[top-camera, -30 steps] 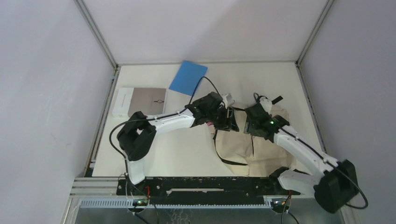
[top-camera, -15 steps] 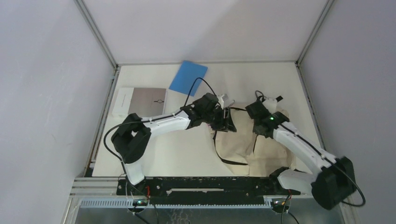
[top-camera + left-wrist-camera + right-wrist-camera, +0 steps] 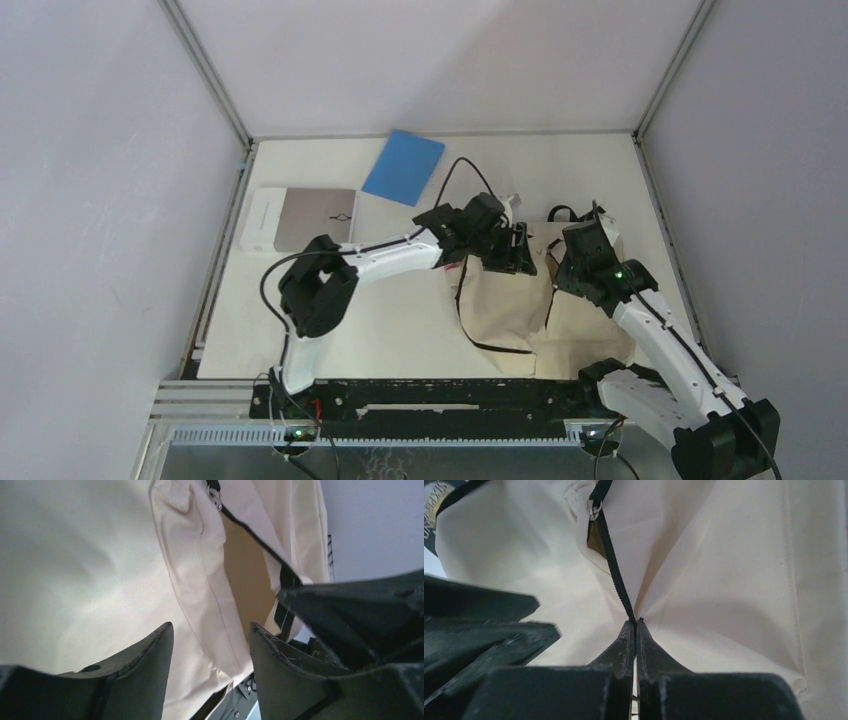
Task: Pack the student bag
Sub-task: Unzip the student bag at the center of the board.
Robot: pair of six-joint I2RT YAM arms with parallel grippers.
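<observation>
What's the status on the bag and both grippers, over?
Left gripper open, straddling a fold of the student bag. Right gripper shut on zipper line, zipper partly open. Blue folder and grey book outside bag, far left.

1. Left gripper (image 3: 520,255) has shifted right along the top edge of the student bag (image 3: 505,310).
2. Right gripper (image 3: 580,248) has also shifted right.
3. The right arm's elbow has moved out past the worktop's near edge.

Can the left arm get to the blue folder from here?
Probably yes: the blue folder lies flat and uncovered, with nothing between it and the left gripper, whose jaws stand open.
</observation>
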